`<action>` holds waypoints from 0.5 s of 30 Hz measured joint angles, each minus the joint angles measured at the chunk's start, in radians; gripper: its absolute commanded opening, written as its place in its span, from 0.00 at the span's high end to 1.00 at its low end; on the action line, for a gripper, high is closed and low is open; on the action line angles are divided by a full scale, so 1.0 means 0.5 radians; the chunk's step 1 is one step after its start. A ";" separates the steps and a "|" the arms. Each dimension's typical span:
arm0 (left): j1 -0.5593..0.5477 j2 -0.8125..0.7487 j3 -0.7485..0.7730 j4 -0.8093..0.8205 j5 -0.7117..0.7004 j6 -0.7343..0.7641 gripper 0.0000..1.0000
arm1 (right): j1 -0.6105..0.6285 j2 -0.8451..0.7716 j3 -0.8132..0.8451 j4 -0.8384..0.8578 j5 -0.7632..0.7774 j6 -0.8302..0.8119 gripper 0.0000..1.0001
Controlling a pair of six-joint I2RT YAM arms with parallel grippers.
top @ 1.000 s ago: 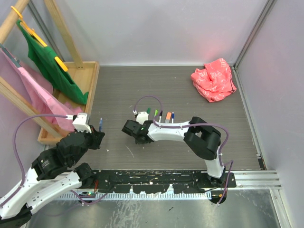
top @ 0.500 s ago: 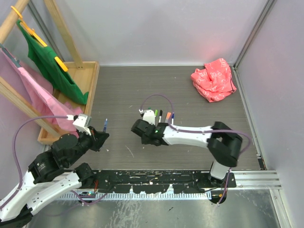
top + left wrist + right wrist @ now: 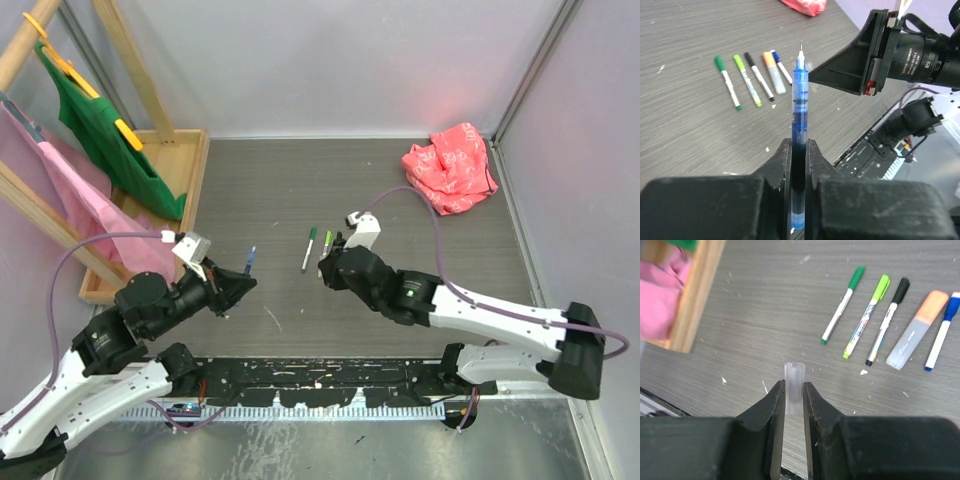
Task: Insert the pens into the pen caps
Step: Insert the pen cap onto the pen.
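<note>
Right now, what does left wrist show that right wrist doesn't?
Only left wrist: the blue pen, tip up, clamped in the left gripper, with the right arm behind it. Only right wrist: a clear cap pinched in the right gripper, and the wooden tray holding pink cloth. Both: the five pens lying in a row, green, lime, black, orange, blue.

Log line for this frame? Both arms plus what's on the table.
left gripper: jaws shut on blue pen, tip bare | right gripper: jaws shut on clear cap | five pens lie on table
</note>
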 measured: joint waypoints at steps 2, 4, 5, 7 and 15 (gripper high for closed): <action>0.000 0.057 -0.020 0.105 0.077 -0.021 1.00 | -0.003 -0.142 -0.072 0.060 0.043 -0.008 1.00; 0.000 0.103 -0.056 0.217 0.145 -0.060 1.00 | -0.007 -0.295 -0.165 0.145 0.073 -0.008 1.00; 0.000 0.124 -0.071 0.261 0.174 -0.074 1.00 | -0.011 -0.395 -0.233 0.215 0.085 -0.007 1.00; 0.000 0.175 -0.087 0.337 0.220 -0.111 1.00 | -0.014 -0.557 -0.328 0.298 0.102 0.002 1.00; -0.005 0.354 -0.127 0.661 0.381 -0.236 1.00 | -0.016 -1.044 -0.606 0.781 0.017 0.046 1.00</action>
